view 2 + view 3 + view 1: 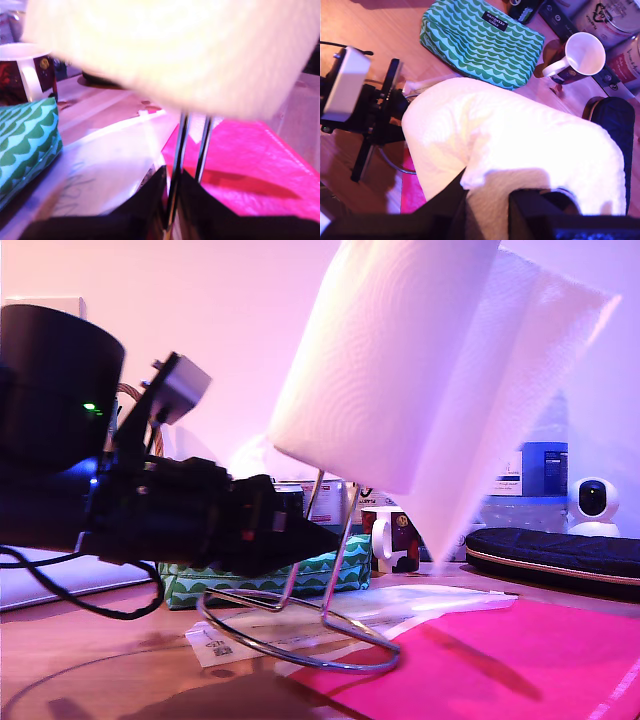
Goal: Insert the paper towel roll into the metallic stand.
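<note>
— Fingers of my first gripper are pinched on one rod of the metallic stand low down; my second gripper is clamped on the paper towel roll's upper end.

— And the roll?

— Tilted in the air, lower end already down over the rods' tips. Light and squashy, I judge; grip the end and core, since the loose sheet won't bear it.
</note>
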Action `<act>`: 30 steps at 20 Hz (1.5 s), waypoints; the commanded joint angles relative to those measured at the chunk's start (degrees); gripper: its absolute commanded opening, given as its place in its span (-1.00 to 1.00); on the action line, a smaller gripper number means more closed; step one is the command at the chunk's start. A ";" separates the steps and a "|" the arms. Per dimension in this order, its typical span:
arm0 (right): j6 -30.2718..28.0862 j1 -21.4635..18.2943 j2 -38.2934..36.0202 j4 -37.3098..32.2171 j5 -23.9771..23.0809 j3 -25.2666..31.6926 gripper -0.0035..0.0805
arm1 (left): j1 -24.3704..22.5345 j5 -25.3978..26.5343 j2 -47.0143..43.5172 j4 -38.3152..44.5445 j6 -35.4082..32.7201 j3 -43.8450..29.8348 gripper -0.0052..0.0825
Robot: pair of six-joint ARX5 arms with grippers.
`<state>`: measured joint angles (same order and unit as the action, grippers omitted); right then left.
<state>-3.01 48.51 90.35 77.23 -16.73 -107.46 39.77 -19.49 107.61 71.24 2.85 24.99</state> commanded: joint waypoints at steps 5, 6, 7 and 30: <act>-0.52 -1.27 1.01 0.87 -3.30 1.57 -0.94 | -0.39 0.44 -0.44 -5.29 3.13 -0.44 -0.93; -0.66 -1.44 1.01 0.87 -3.30 1.57 -0.94 | -0.48 0.44 -0.48 -5.90 3.15 -0.44 -0.93; -0.98 -1.51 1.01 0.87 -3.30 1.57 -0.94 | -0.61 0.37 -0.55 -6.49 3.13 -0.44 -0.93; -1.55 -2.93 1.01 0.90 -2.91 1.57 -0.94 | -3.02 0.02 -13.90 -29.88 -2.51 -0.33 -0.42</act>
<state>-4.51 44.66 90.87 79.35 -19.97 -106.63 36.62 -19.42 93.80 41.06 0.05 25.47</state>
